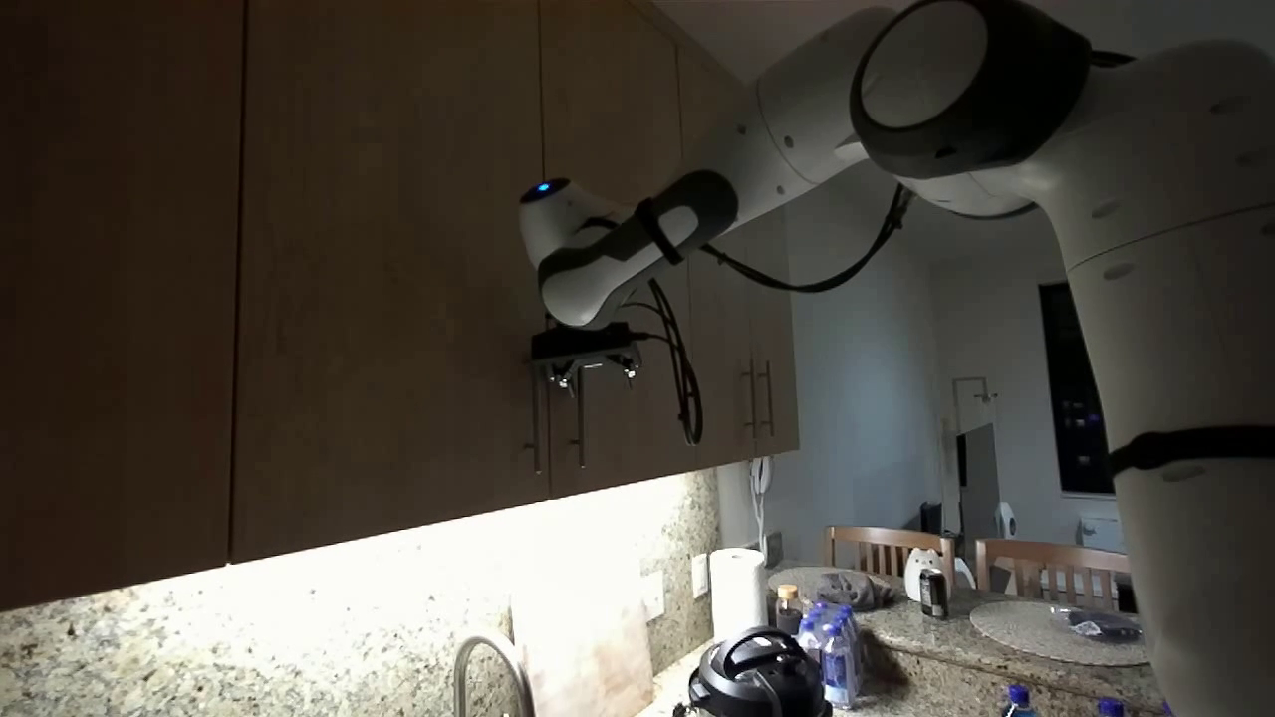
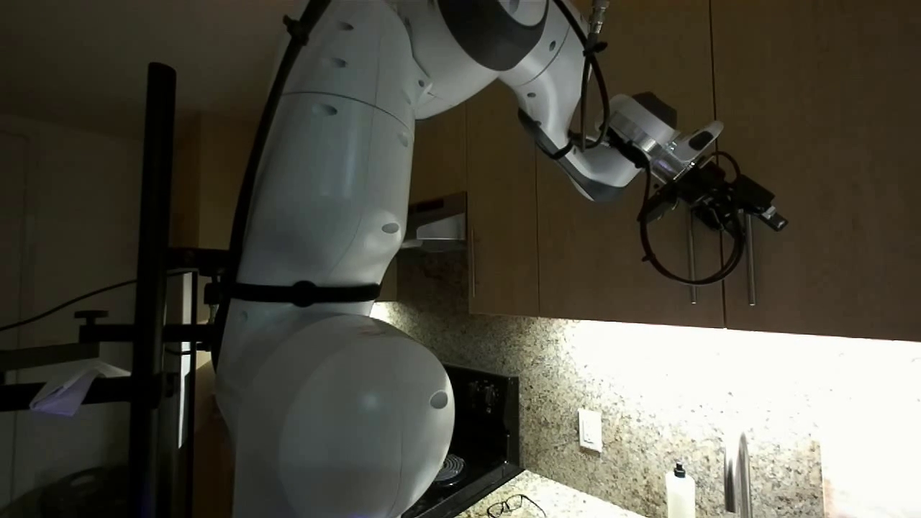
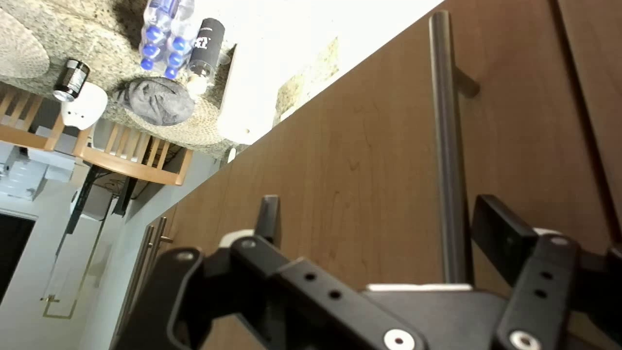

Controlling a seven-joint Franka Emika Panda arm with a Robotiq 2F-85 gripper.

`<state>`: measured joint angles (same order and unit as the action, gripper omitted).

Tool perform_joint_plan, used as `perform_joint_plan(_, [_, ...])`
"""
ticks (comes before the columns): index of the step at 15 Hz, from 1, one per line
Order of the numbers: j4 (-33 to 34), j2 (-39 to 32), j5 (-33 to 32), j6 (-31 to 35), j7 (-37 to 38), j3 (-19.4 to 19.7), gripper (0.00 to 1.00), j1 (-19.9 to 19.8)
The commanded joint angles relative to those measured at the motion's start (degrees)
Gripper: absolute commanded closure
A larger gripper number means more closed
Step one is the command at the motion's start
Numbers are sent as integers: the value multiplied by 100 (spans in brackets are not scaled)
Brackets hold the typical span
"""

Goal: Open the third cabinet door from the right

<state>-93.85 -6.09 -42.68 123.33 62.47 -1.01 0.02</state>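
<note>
In an exterior view, the third cabinet door [image 1: 618,100] is being partly covered by the arm [image 1: 797,119] at 2 o'clock and by the gripper [image 1: 600,378] before its handle [image 1: 581,428]; toward the gripper's 5 o'clock, a paper towel roll [image 1: 739,595] and blue-capped bottles [image 1: 837,652] are being seen. In an exterior view, the door is showing at the gripper's 3 o'clock, and the neighbouring handle [image 2: 692,266] is being crossed by a cable loop [image 2: 649,257]. In the wrist view, the fingers [image 3: 505,238] are being held wide apart, the door's handle being framed between them; contact cannot be told. Toward 10 o'clock, a grey cloth [image 3: 158,101] is lying.
</note>
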Motion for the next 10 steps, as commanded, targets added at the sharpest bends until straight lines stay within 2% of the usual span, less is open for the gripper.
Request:
perform_joint_plan(1, [-166, 120, 19, 194, 171, 200, 0, -9])
perform_joint_plan(8, [-225, 80, -9, 286, 232, 251, 0, 10])
perform_joint_plan(10, [-221, 89, -225, 160, 402, 269, 0, 42])
